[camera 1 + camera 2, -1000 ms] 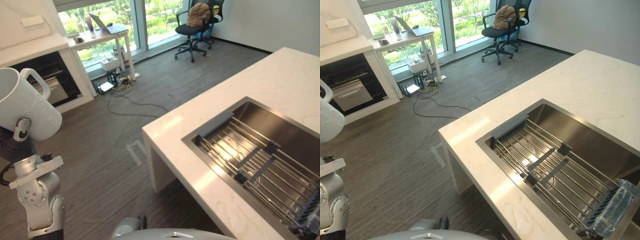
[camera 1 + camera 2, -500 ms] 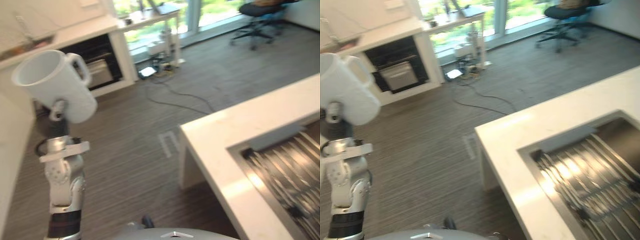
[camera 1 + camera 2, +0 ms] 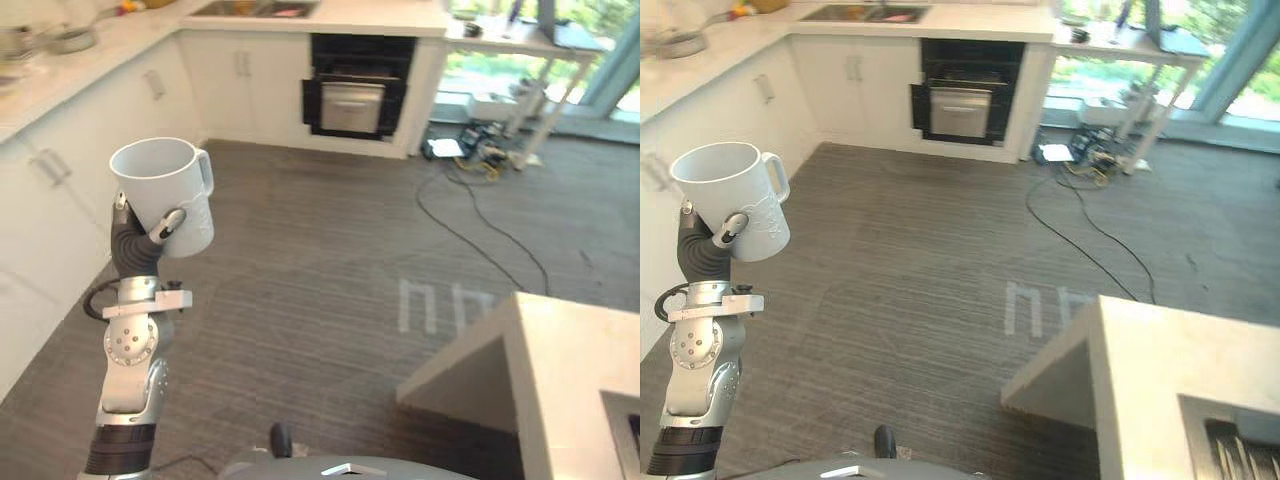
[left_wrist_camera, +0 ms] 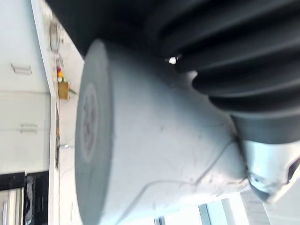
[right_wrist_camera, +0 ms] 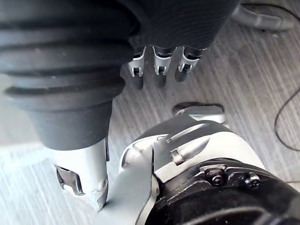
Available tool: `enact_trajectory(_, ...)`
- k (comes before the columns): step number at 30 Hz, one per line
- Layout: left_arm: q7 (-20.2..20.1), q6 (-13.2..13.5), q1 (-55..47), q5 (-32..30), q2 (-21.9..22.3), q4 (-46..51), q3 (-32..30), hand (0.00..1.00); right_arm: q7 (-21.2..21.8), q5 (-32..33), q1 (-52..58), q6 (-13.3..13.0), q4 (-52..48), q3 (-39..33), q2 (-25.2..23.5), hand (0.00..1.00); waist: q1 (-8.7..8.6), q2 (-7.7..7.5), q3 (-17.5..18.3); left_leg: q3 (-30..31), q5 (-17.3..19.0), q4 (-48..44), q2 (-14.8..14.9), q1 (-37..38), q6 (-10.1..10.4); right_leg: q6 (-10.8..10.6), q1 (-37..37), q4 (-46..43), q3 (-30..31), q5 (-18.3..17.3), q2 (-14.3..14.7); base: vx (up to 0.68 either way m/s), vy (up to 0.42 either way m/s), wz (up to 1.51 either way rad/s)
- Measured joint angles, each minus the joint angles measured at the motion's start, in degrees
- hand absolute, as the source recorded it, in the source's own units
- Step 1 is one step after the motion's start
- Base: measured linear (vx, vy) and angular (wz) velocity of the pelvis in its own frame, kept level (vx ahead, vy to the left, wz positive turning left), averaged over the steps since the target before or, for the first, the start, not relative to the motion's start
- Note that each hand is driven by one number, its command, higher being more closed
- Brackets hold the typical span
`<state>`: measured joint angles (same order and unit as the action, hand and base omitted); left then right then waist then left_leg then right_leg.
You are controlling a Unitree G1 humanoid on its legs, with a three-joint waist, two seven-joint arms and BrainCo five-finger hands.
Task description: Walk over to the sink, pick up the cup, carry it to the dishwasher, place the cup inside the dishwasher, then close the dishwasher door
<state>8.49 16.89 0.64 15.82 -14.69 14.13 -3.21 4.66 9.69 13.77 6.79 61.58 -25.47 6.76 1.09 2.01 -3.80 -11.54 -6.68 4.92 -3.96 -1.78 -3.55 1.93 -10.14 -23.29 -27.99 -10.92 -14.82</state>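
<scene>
1. Left eye view: my left hand [image 3: 140,245] is wrapped round the cup [image 3: 165,195], thumb across its wall. Cup sits at the frame's left, mouth up.
2. Held high and upright, I judge, to keep it steady for the carry.
3. Right hand [image 5: 159,70] hangs relaxed, empty.
4. Dark built-in unit at upper centre, likely the dishwasher [image 3: 355,95], is well apart.
</scene>
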Motion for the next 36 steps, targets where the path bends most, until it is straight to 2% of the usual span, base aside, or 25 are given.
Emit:
enact_trajectory(1, -0.5, 0.0, 1.2, 0.3, 0.2, -0.1, 3.6, 1.0, 0.3, 0.7, 1.1, 0.0, -0.8, 0.0, 0.7, 0.0, -0.98, 0.87, 0.3, 3.7, 0.6, 0.0, -1.2, -0.1, -0.5, 7.0, 2.9, -7.1, 7.6, 2.4, 1.3, -0.02, 0.195, 1.85)
enact_trajectory(2, -1.0, 0.0, 2.4, 0.3, 0.5, -0.5, 6.0, 1.0, 0.3, 1.4, 1.9, 0.0, -1.1, 0.0, 0.5, 0.0, -1.84, 2.29, 0.3, 5.7, 2.0, 0.0, -1.0, -0.1, -0.1, 7.1, 4.7, -9.2, 13.0, 3.0, 3.6, 0.12, 0.141, 3.08)
enact_trajectory(3, -2.7, 0.3, 8.4, 0.5, 0.9, -2.4, 11.5, 1.0, 0.6, 4.3, 2.5, -0.1, -0.5, 1.4, -3.2, 0.0, -4.64, -4.44, 0.2, 6.5, 11.4, -22.0, -4.1, -6.3, -4.6, 0.4, 8.5, -10.8, 27.2, -0.8, 4.6, 0.13, 0.036, 2.61)
enact_trajectory(4, -2.6, 0.7, 9.8, 0.9, 1.4, -3.1, 13.0, 1.0, 1.0, 5.0, 2.9, -0.1, -0.3, 3.0, -3.6, 0.0, -4.71, -4.35, 0.1, 7.4, 16.5, -30.8, -1.4, -7.1, -4.1, -2.4, 9.8, -11.8, 29.7, -2.7, 6.4, 0.14, 0.002, 2.3)
enact_trajectory(5, -2.6, 0.9, 10.9, 1.0, 2.8, -3.9, 14.4, 1.0, 1.6, 6.2, 3.3, -0.2, -0.5, 2.7, -2.9, 0.0, -4.92, -2.38, -0.4, 7.8, 21.5, -30.7, 1.5, -5.7, -2.9, -3.9, 10.3, -12.1, 30.5, -4.3, 8.8, 0.06, -0.034, 0.71)
enact_trajectory(6, -2.3, -0.2, 10.5, 1.1, 5.5, -6.6, 15.7, 1.0, 1.5, 6.7, 3.6, 0.3, -0.3, 5.4, -2.6, 0.0, -4.36, -4.76, -1.0, 9.0, 21.4, -30.5, -0.5, -3.2, -1.5, -5.7, 11.0, -13.8, 35.7, -7.9, 8.4, 0.06, -0.057, 0.63)
enact_trajectory(7, -1.9, -1.5, 10.3, 1.1, 7.3, -7.9, 17.2, 1.0, 1.4, 7.1, 4.0, 0.4, -0.5, 8.5, -2.7, 0.0, -4.57, -4.22, -0.4, 10.2, 20.8, -28.2, -0.1, -1.9, -1.9, -6.2, 13.3, -13.2, 35.8, -9.2, 10.3, 0.08, -0.059, 0.45)
enact_trajectory(9, -1.7, -1.8, 10.4, 0.8, 8.1, -8.0, 18.6, 1.0, 1.3, 8.3, 3.8, 0.7, -1.0, 10.4, -3.3, 0.0, -5.11, -3.76, -0.1, 8.9, 19.5, -24.3, 1.6, -0.5, -1.0, -6.3, 16.3, -9.2, 36.5, -8.3, 12.0, 0.1, -0.085, 0.51)
enact_trajectory(10, -1.6, -2.3, 10.9, 0.8, 8.5, -8.0, 18.9, 1.0, 0.9, 9.1, 4.3, 1.2, -2.3, 12.7, -2.8, 0.0, -6.14, -3.84, 0.0, 5.3, 17.5, -21.5, 3.4, 1.0, -1.0, -6.6, 16.6, -1.3, 35.5, -3.8, 11.7, 0.11, -0.125, 0.49)
enact_trajectory(11, -1.5, -2.3, 11.0, 0.8, 8.5, -8.0, 18.8, 1.0, 0.9, 9.3, 4.3, 1.2, -2.3, 13.3, -2.9, 0.0, -6.18, -4.15, 0.2, 5.0, 17.3, -21.1, 3.3, 1.3, -1.0, -6.6, 16.6, 0.1, 35.2, -2.4, 11.5, 0.12, -0.15, 0.23)
enact_trajectory(12, -0.8, -2.4, 11.0, 0.8, 8.6, -8.0, 18.8, 1.0, 0.9, 11.3, 5.0, 1.2, -2.4, 15.5, -3.2, 0.0, -5.66, -4.86, 0.7, 4.0, 17.2, -20.3, 3.2, 2.9, -0.8, -6.2, 16.3, 5.4, 34.6, 4.6, 11.0, 0.2, -0.182, -0.23)
enact_trajectory(13, 0.1, -2.4, 11.0, 0.7, 8.7, -8.1, 18.2, 1.0, 0.6, 12.9, 5.7, 1.1, -2.4, 16.1, -3.3, 0.0, -5.32, -5.61, 2.2, 3.5, 18.0, -20.2, 3.2, 3.6, 0.3, -6.7, 15.6, 8.6, 34.3, 9.7, 10.8, 0.23, -0.177, -0.31)
enact_trajectory(15, 0.4, -2.4, 11.5, 0.7, 8.9, -8.0, 18.2, 1.0, 0.5, 13.4, 6.0, 1.2, -2.5, 16.2, -3.0, 0.0, -5.45, -5.24, 3.6, 3.0, 18.4, -19.6, 4.6, 3.8, 1.2, -6.3, 14.2, 12.6, 33.7, 10.3, 11.9, 0.18, -0.125, -0.28)
enact_trajectory(16, 0.7, -2.4, 12.4, 0.7, 9.0, -8.0, 17.9, 1.0, 0.5, 13.8, 5.9, 1.5, -3.1, 16.2, -2.6, 0.0, -5.37, -5.53, 4.1, 2.2, 18.8, -19.5, 5.7, 4.0, 2.1, -5.8, 13.6, 14.8, 34.0, 11.1, 12.9, 0.14, -0.124, -0.39)
enact_trajectory(17, 0.9, -2.4, 13.0, 0.7, 9.0, -8.1, 17.8, 1.0, 0.4, 15.4, 5.9, 2.1, -4.5, 16.1, -2.4, 0.0, -5.66, -5.05, 3.9, 1.3, 18.4, -18.8, 6.5, 4.6, 3.2, -5.2, 13.2, 16.3, 34.5, 12.2, 13.8, 0.12, -0.124, -0.38)
enact_trajectory(19, 1.1, -2.4, 13.5, 0.8, 9.2, -8.1, 17.7, 1.0, 1.6, 16.5, 5.9, 2.6, -4.6, 16.0, -2.1, 0.0, -6.26, -4.79, 3.9, -0.2, 17.5, -16.3, 6.9, 6.6, 4.5, -4.8, 12.6, 17.4, 35.4, 12.7, 14.4, 0.09, -0.117, -0.35)
enact_trajectory(22, 1.1, -2.3, 14.4, 0.8, 10.3, -8.5, 17.2, 1.0, 2.6, 18.2, 5.9, 3.5, -4.6, 15.7, -2.0, 0.0, -6.62, -4.51, 3.9, -1.9, 17.2, -14.4, 7.4, 8.8, 4.4, -4.3, 11.4, 18.2, 36.9, 13.1, 15.4, 0.01, -0.054, -0.29)
enact_trajectory(30, 1.3, -1.5, 14.5, 0.9, 10.8, -10.5, 16.7, 1.0, 3.7, 19.4, 6.3, 3.1, -5.0, 15.6, -2.0, 0.0, -7.17, -4.4, 4.0, -4.3, 15.8, -11.6, 7.4, 10.4, 4.3, -4.2, 9.9, 22.3, 38.8, 15.7, 15.8, -0.06, -0.012, -0.15)
enact_trajectory(36, 3.6, -1.4, 13.9, 0.9, 11.7, -10.6, 16.7, 1.0, 4.1, 19.6, 6.4, 3.0, -5.9, 16.3, -1.7, 0.0, -7.28, -4.24, 3.8, -8.1, 15.6, -10.8, 8.0, 12.2, 5.0, -3.9, 9.3, 25.6, 41.9, 17.7, 16.8, -0.02, -0.011, -0.35)
